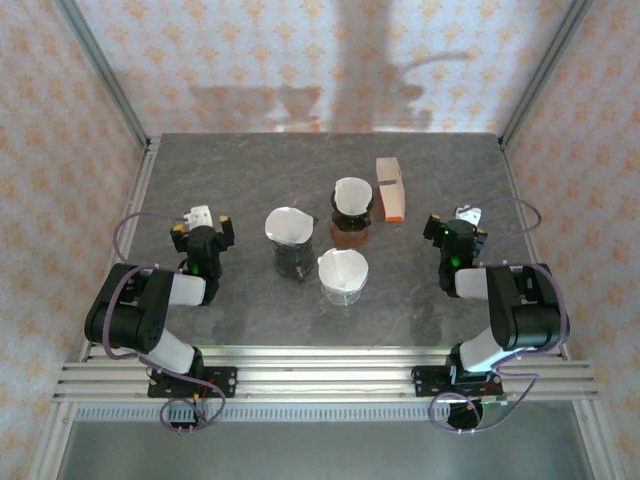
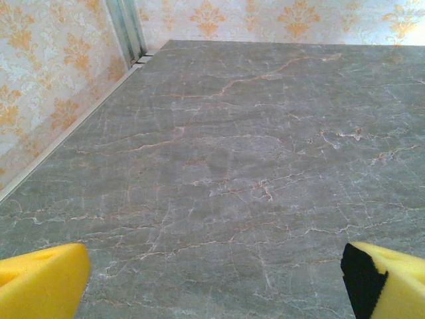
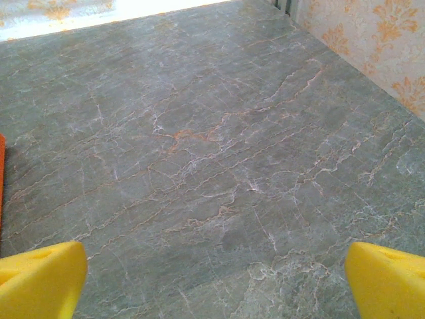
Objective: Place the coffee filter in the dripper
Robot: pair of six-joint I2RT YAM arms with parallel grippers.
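Top external: 3 drippers clustered mid-table, w/in reach of either arm. Dark dripper [image 1: 291, 258] on the left, brown dripper [image 1: 351, 232] farther back, clear dripper [image 1: 342, 288] nearest you. Each carries a white paper cone, mouth up: left filter [image 1: 288, 225], far filter [image 1: 352, 194], near filter [image 1: 343, 266]. So the task's thing is sitting in a dripper, x3. The cones look seated, but you can't confirm from this height whether any is pressed fully down.

Peach-and-orange box [image 1: 390, 188] lies flat just right of the brown dripper. Prob. filter stock, kept beside the work; that's a guess. Its orange edge [image 3: 1, 174] shows at the left border of the right wrist view.

Left gripper [image 1: 203, 225] is parked left of the cluster, right gripper [image 1: 457, 228] right of it, both well apart from the drippers, leaving the middle free. Both pincers are spread wide and hold nothing: yellow pads [image 2: 40, 279] sit at the frame corners in each wrist view w/ bare marble table [image 1: 250, 170] between.

Judgement: either the job is finished or nothing has begun. Check cone seating before you log it.
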